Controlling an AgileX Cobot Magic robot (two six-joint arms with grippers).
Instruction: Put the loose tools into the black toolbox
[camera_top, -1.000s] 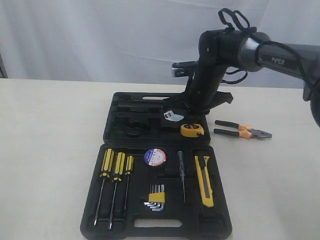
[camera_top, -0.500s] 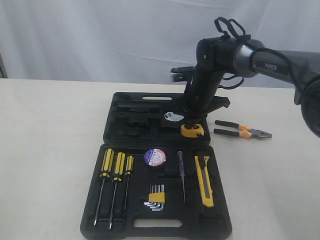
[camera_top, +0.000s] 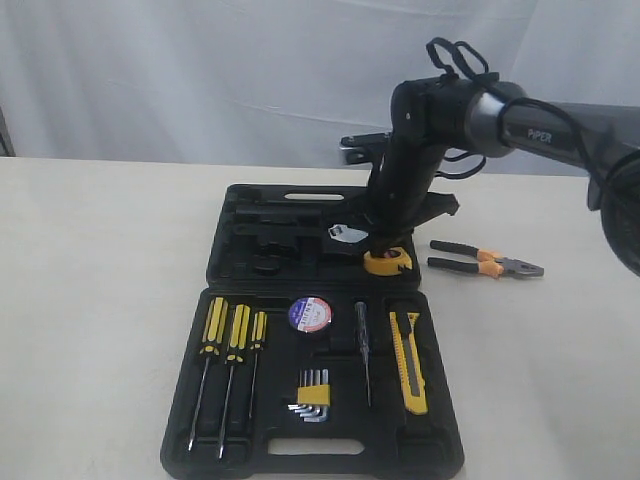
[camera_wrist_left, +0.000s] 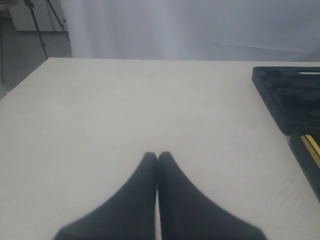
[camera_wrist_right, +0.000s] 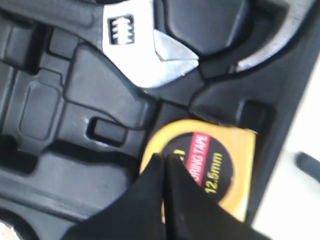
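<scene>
We begin at the left, where the left wrist view shows a tripod (camera_wrist_left: 40, 25) standing on a dark floor beyond the table's far corner. A white curtain (camera_top: 200, 80) hangs behind much of the table. The table (camera_top: 90, 300) is a plain beige surface. The left gripper (camera_wrist_left: 157, 159) hangs over bare tabletop well left of the box, its jaws pressed together with nothing between them.

The black toolbox (camera_top: 240, 455) lies open at the middle of the table, with one half nearer to us and one behind. In the near half we see three yellow-and-black screwdrivers (camera_top: 232, 340). Next comes the black tape roll (camera_top: 310, 314) with its blue-white label, and a hex key set (camera_top: 313, 390) below it. Then there is a slim tester (camera_top: 363, 345), and the yellow-and-black utility knife (camera_top: 408, 365) in the rightmost slot.

In the rear half an adjustable wrench (camera_top: 347, 234) sits in the moulding. Just right of it, the yellow tape measure (camera_top: 388, 262) lies at that half's near right corner. We cannot tell whether it is fully seated. The right gripper (camera_wrist_right: 164, 159) points down over the tape measure's face, jaws closed tight against each other and pinching nothing.

Farther right, the black-and-orange pliers (camera_top: 487, 263) lie on the bare table, just outside the box.
</scene>
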